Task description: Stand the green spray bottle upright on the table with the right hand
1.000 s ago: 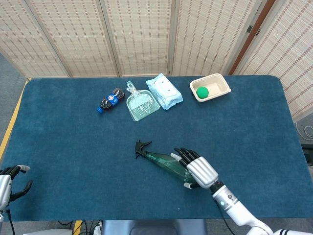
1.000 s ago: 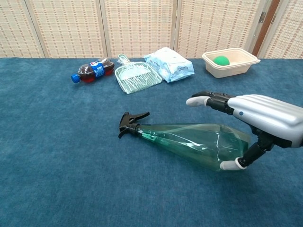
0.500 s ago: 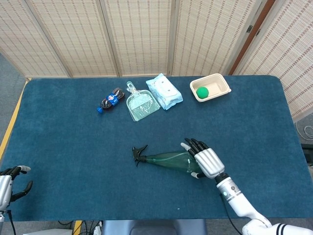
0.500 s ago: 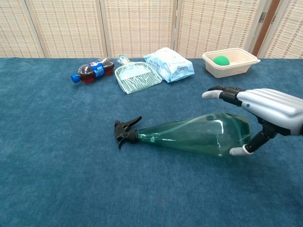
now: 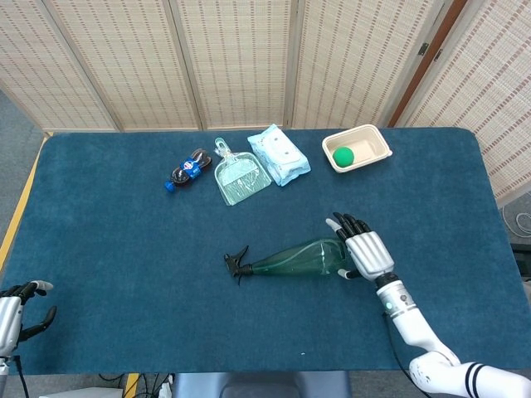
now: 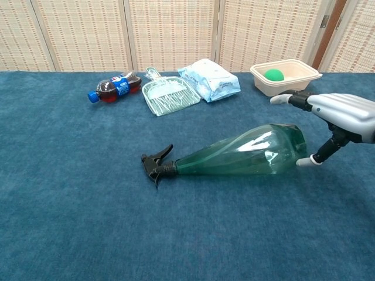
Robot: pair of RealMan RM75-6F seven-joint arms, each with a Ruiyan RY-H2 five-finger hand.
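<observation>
Right hand (image 5: 363, 253) sits at the lower right of the head view, open at the fat base of the green spray bottle (image 5: 307, 259). In the chest view the same right hand (image 6: 340, 117) shows fingers reaching out past the base and the thumb tip touching its end, but the bottle is not held between them. The bottle lies tilted across the middle of the frame: its black trigger nozzle (image 6: 155, 164) rests on the blue table (image 5: 124, 249), pointing toward the lower left, while the wide base lies on the cloth at the right.

Along the upper part of the table, well apart from the bottle, a row of things lies. A soft blue wipes pack (image 5: 279, 154) sits up and left of the hand, touching a clear green dustpan (image 5: 241, 176) on its left. Just left of the dustpan lies a small cola bottle (image 5: 188, 169) on its side, blue cap toward the lower left. At the upper right stands a beige tray (image 5: 371, 138) with a green ball (image 5: 343, 156) inside it.

Left hand (image 5: 18, 308) shows at the lower left edge of the head view, over the table, fingers loosely apart and holding nothing.
</observation>
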